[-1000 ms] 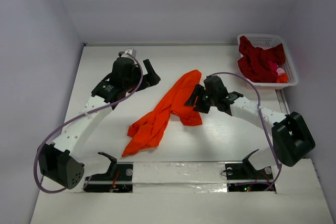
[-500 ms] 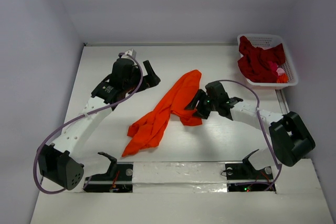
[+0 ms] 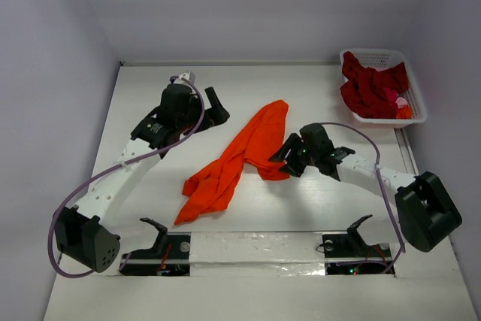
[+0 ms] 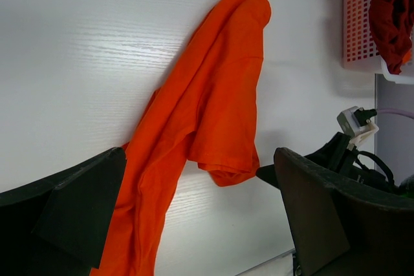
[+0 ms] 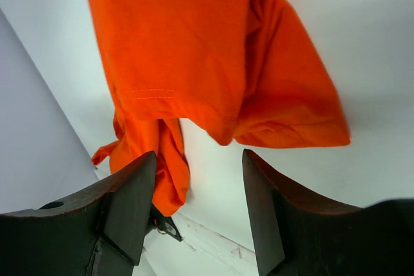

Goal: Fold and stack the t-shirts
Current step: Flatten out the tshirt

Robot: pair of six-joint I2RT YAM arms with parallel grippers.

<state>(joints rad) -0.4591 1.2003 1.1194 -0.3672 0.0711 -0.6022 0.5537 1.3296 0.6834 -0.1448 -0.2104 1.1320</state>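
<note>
My left end effector is hanging wide open at the far left. The orange t-shirt is lying crumpled on the worktop, looking soft, light and floppy. My right end effector is hovering open beside its sleeve hem, a good pinching spot.
</note>
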